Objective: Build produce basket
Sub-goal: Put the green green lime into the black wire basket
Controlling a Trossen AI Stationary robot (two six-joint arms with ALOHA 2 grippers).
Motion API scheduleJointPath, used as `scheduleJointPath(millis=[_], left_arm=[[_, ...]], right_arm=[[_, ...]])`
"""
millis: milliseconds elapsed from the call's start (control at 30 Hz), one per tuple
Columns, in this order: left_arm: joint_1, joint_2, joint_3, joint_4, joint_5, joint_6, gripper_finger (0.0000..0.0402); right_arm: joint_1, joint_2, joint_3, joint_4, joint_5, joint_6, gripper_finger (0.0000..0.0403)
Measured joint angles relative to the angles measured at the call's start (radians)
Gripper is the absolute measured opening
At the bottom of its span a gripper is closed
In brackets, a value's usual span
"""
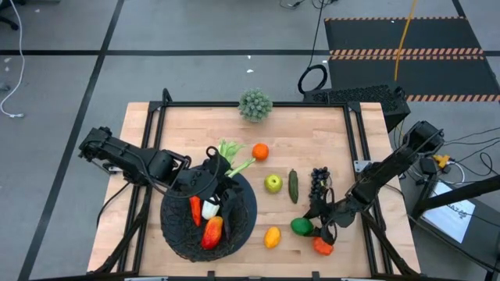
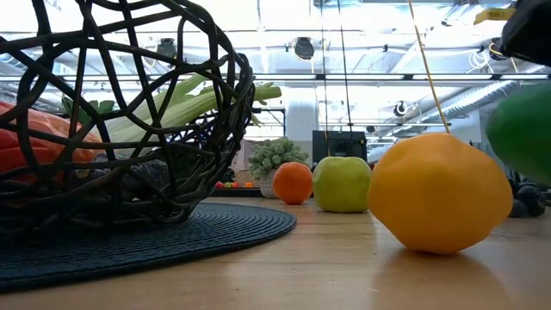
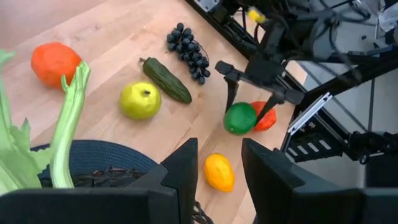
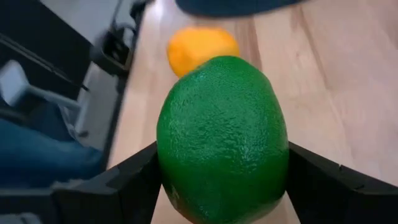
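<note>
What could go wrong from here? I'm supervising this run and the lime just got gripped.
The right gripper pinches the round lime only at its sides, so it might slip out. The tomato and lemon lie close by and could get knocked. The left gripper sits over the basket, so the arms might collide.

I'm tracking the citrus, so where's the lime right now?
In the high view the lime sits between the right gripper's fingers at the table's near right, beside the red tomato, right of the lemon.
</note>
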Motion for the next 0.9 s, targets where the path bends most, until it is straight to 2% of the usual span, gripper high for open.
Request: scheduleJointPath(millis=[233, 567, 900], left_arm=[[0.026, 0.000, 0.000, -0.002, 0.000, 0.046, 0.0124], [0.060, 0.000, 0.000, -0.002, 0.001, 0.114, 0.0124], [0.136, 0.000, 0.000, 0.002, 0.009, 0.216, 0.0124]], right_arm=[[-0.058, -0.147, 0.000, 0.069, 0.007, 0.008, 0.0283], [-0.217, -0.352, 0.007, 0.161, 0.010, -0.056, 0.0282], [-0.350, -0.416, 0.186, 0.049, 0.008, -0.148, 0.0282]])
